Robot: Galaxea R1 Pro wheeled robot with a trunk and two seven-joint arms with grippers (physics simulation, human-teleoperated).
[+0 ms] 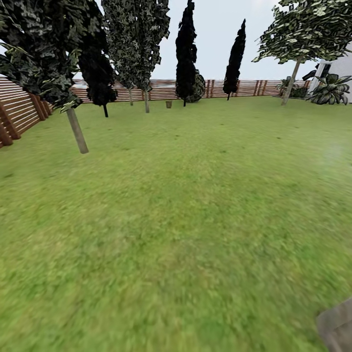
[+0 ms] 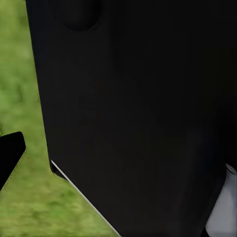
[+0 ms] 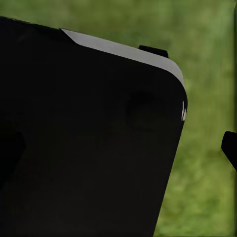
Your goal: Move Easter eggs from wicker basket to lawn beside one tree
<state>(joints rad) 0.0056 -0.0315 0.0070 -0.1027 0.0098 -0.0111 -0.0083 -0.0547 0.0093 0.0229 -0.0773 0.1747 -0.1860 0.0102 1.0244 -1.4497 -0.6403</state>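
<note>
Across the mottled lawn (image 1: pixel 186 210), a small brown shape, possibly the wicker basket (image 1: pixel 168 104), stands far off at twelve o'clock by the slatted fence (image 1: pixel 19 110), a pale-trunked tree (image 1: pixel 77 130) at ten o'clock, while neither pincer's state can be told behind dark robot panels (image 2: pixel 138 118).

Brown slat fence (image 1: pixel 19 110) along left side and far edge. Black cone-shaped trees (image 1: pixel 186 54) stand before far fence. Pale overcast sky (image 1: pixel 210 29) above. White building wall (image 1: pixel 340 66) at far right, broad-leaved plant (image 1: pixel 332 90) beside it.
</note>
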